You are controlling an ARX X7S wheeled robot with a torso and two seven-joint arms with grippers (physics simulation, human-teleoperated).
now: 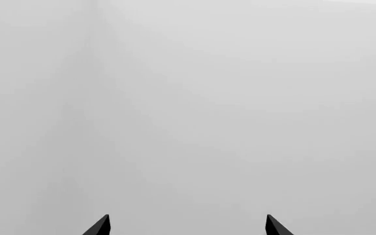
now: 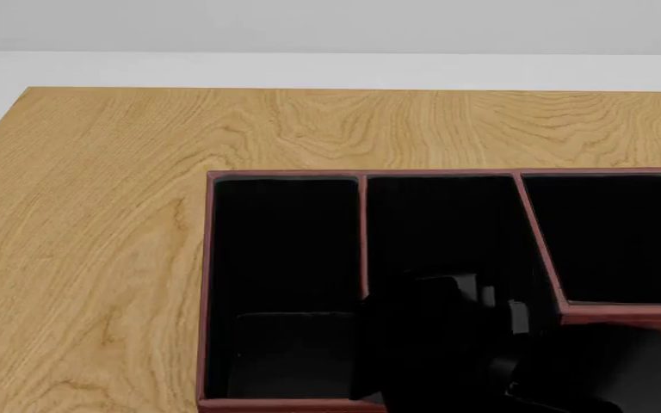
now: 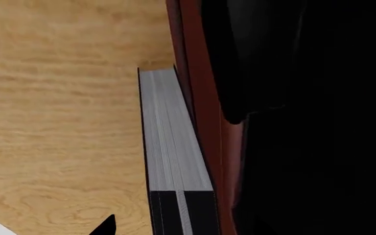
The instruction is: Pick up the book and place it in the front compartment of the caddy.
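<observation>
In the right wrist view the book [image 3: 175, 142] rests on the wooden table with its pale grey page edge showing, pressed against the outside of the caddy's reddish-brown wall [image 3: 201, 98]. My right gripper [image 3: 186, 226] is open around the book's black end. One fingertip [image 3: 104, 226] shows over the wood; the other is lost against the caddy's black interior. In the head view the caddy [image 2: 206, 284] fills the lower middle, my black right arm [image 2: 446, 344] reaches over its near part, and the book is hidden. My left gripper [image 1: 188, 226] is open and empty before a plain grey surface.
The wooden table [image 2: 101, 189] stretches to the left of and behind the caddy. Partitions [image 2: 363, 232] split the caddy into several black sections. The table's far edge meets a pale wall at the back.
</observation>
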